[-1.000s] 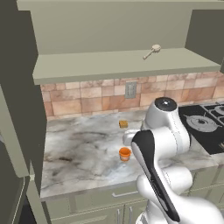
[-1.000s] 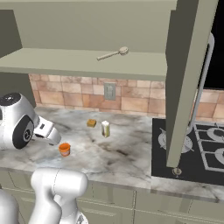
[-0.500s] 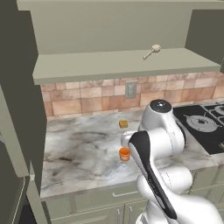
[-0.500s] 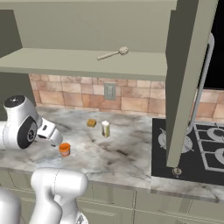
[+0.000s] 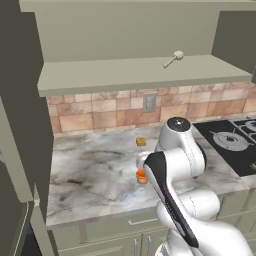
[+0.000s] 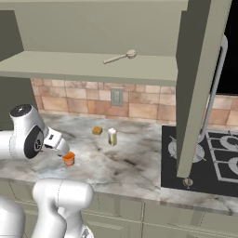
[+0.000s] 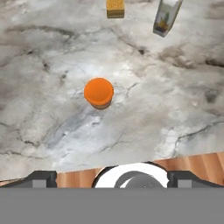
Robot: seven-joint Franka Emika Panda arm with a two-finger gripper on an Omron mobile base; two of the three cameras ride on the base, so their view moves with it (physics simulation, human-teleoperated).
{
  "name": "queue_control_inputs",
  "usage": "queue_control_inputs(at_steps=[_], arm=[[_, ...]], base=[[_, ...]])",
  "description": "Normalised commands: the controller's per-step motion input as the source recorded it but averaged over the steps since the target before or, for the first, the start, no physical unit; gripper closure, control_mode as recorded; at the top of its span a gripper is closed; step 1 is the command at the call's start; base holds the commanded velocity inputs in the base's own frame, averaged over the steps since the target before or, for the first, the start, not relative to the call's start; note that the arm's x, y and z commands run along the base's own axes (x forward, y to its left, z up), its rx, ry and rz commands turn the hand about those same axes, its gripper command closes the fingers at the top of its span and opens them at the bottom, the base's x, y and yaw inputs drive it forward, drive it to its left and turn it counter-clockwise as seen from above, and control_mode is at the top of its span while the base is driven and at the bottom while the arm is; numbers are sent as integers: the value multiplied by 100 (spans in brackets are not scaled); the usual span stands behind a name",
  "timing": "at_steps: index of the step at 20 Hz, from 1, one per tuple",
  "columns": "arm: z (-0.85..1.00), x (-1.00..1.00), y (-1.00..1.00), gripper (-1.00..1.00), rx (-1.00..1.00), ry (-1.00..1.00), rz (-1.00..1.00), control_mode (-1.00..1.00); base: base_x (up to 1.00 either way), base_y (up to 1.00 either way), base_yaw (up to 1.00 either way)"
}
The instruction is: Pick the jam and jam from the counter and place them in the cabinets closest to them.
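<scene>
The tool is spread wide at the bottom of the hand view, with nothing grasped or touched. One orange-lidded jam jar is seen upright at centre frame on the marbled bench, apart from the fingertips. A tall, pale box stands at the upper right, beside one yellow block. One wooden spoon lies on the open cabinets' shelf.

Polished stone, matt paint.
Counter glossy veined marble; jam lid smooth plastic-looking orange; cabinets matt painted panels; backsplash rough-looking terracotta tile.
</scene>
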Motion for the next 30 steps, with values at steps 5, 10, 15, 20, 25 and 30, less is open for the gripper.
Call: queue_control_inputs(at_steps=[5,10,15,20,25,30], arm=[[-22,19,0,-100,0,-2,0,-100],[-21,21,0,-100,0,-2,0,-100],[-21,22,0,-100,0,-1,0,-100],[-19,25,4,-100,0,0,0,-100],[-18,29,6,-100,0,0,0,-100],[-17,27,7,-100,0,0,0,-100]], base=[[0,0,0],[0,0,0],[0,0,0],[0,0,0],[0,0,0],[0,0,0]])
